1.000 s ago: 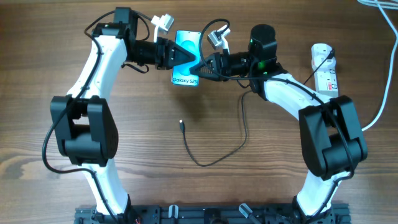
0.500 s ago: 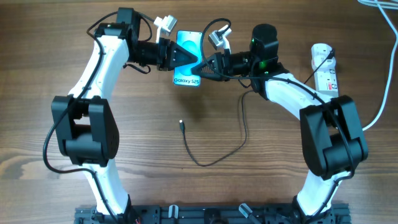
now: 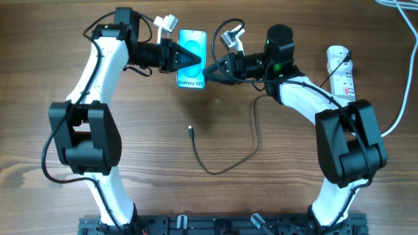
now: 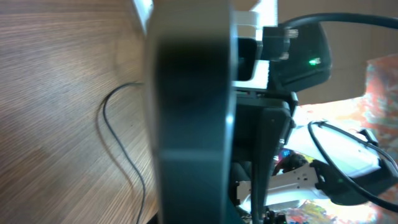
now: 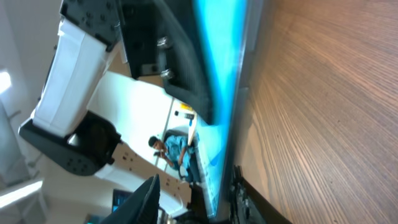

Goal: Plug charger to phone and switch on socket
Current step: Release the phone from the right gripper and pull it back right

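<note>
- Phone [image 3: 196, 40] is above the far middle of the table [image 3: 150, 163], face up, "Galaxy" text at its near end. It lies between the two grippers. It is held clear of the wood.
- Left gripper [image 3: 192, 60] reaches in from the left, jaws pinched on the phone across its middle. In the left wrist view the phone's dark edge fills the centre and blocks most of what lies behind it.
- Right gripper [image 3: 209, 70] is just beside the phone's right edge near the lower corner, jaws spread and not clamping. In the right wrist view the phone's bright blue edge [image 5: 227, 74] runs down between its two fingers.
- Charger [image 3: 225, 166] lies loose on the wood, nearer than the phone. Its plug tip [image 3: 189, 130] is well apart from the phone, with nothing holding it. The cable curves right, then runs up under the right arm [image 3: 300, 98].
- Socket [image 3: 344, 81] is at the far right edge, behind the right arm's elbow.
- A white cord [image 3: 400, 111] loops past the socket on the right.
</note>
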Action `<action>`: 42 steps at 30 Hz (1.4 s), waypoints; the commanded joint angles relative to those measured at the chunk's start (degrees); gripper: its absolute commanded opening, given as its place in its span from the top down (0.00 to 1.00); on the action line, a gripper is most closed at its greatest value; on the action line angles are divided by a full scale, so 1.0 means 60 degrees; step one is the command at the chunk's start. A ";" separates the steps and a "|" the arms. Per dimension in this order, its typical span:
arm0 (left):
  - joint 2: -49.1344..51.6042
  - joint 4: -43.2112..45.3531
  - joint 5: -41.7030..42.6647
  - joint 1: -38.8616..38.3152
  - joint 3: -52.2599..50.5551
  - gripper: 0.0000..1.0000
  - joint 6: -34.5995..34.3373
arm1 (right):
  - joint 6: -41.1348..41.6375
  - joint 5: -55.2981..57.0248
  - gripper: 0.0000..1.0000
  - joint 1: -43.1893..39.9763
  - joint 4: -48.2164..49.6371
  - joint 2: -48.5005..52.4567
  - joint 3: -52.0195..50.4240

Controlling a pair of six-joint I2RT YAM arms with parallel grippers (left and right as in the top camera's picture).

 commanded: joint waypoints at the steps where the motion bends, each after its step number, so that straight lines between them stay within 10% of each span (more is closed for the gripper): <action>1: -0.0386 -0.0186 -0.1654 0.0011 0.0091 0.96 0.0237 | -0.0823 -0.1035 0.51 -0.0015 0.0135 0.0109 0.0029; 25: -0.0229 -0.0758 -0.5249 0.0011 0.0062 0.96 -0.2277 | -0.3260 0.0863 0.47 -0.0015 -0.0208 0.0113 -0.3027; 35: -0.0229 -0.0430 -0.8309 0.0007 -0.0026 0.96 -0.5431 | -0.5668 0.5362 0.46 -0.0004 -0.4568 0.0109 -0.3005; 42: -0.0229 0.0947 -0.7595 0.0036 -0.1239 0.96 -0.6258 | -0.7063 0.7672 0.47 0.0004 -0.8743 -0.0663 -0.1483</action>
